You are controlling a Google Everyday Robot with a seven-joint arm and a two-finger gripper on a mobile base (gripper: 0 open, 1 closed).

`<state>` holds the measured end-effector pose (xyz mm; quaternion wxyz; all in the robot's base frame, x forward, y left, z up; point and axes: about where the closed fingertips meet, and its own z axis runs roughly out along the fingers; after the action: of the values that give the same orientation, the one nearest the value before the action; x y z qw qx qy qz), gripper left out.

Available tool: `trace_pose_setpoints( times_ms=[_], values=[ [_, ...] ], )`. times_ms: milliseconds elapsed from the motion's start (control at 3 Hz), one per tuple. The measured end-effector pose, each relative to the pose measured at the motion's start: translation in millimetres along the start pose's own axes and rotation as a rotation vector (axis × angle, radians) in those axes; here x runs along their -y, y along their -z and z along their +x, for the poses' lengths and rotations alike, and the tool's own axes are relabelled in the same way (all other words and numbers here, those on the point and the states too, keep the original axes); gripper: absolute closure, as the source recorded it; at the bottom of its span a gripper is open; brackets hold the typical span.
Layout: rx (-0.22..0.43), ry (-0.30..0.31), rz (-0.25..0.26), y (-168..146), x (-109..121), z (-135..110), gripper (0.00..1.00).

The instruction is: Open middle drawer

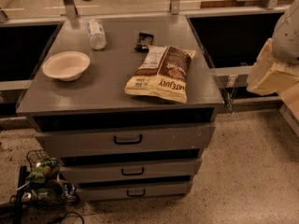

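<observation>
The job has not really started: this is the approach step, with nothing yet in contact with the cabinet. The middle drawer [163, 169] sits pushed in between the taller top drawer [177, 138] and the smaller bottom drawer [163, 189], its small black handle [132, 171] at the centre of the front panel and free of obstruction. The end effector [273, 71] appears to be part of the pale mass at the right edge of the view, up at about the level of the surface [107, 85] and well apart from the handle; whether it is wide or narrow I cannot tell. On the surface lie a white bowl [66, 65], a plastic bottle [96, 33], a dark snack bar [144, 40] and a bag of chips [161, 73], none of which matter to the pull. The next move, as I judge it, calls for coming down and leftward to the middle handle, not the larger one above it, hooking or gripping the narrow bar squarely, then drawing straight outward. A pile of clutter [39, 181] on the floor at lower left sits near the cabinet's corner and is worth avoiding.
</observation>
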<state>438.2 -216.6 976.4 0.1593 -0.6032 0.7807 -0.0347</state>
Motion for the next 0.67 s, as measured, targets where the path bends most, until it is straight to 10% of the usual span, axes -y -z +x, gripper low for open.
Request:
trace_pose_setpoints(
  times_ms=[667],
  values=[
    [0.050,-0.027,0.035,-3.2,-7.5,-1.2,1.00]
  ],
)
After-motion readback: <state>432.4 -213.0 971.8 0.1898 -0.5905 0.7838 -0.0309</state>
